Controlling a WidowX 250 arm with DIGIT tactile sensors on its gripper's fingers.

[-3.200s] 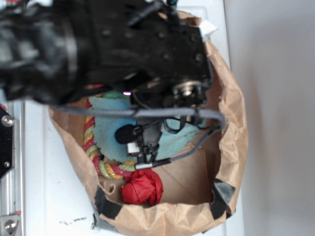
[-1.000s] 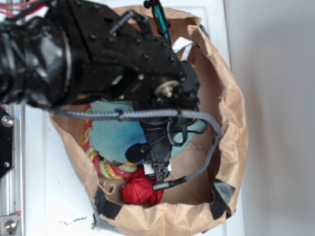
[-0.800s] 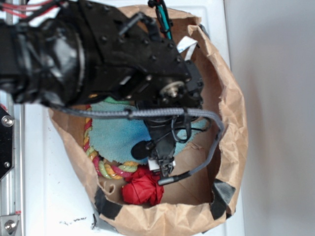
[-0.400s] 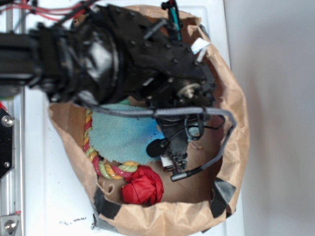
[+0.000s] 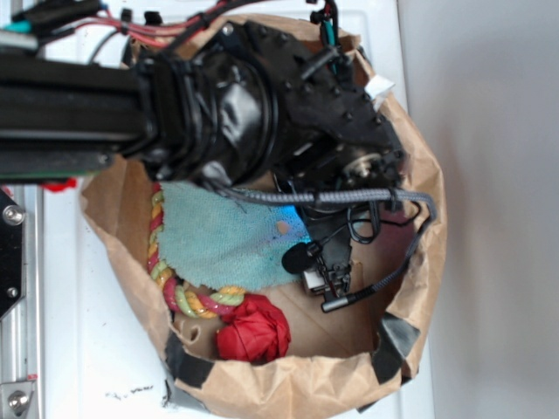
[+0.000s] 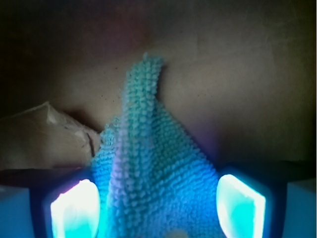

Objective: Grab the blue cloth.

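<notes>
The cloth (image 5: pixel 223 240), a light teal terry rag, lies flat on the floor of a brown paper bag (image 5: pixel 419 236) that sits on a white surface. A striped rope (image 5: pixel 162 262) curves along its left and lower edges, and a red ball (image 5: pixel 253 330) sits just below it, near the bag's front rim. A small yellowish spot shows near the cloth's right side.

The black arm (image 5: pixel 227 105) reaches in from the upper left and covers the top of the bag. The gripper (image 5: pixel 330 272) hangs over the cloth's right end.

In the wrist view, the cloth (image 6: pixel 148 168) rises in a pointed fold between the two fingers (image 6: pixel 74 208), which glow blue at the lower corners. The fingers stand wide apart, one on each side of the fold, and neither seems to press on it yet.

This looks like the step just before the grasp: the gripper is lined up astride the cloth's corner. The next move likely calls for closing the fingers on the fold, perhaps after sinking a little lower, then lifting.
</notes>
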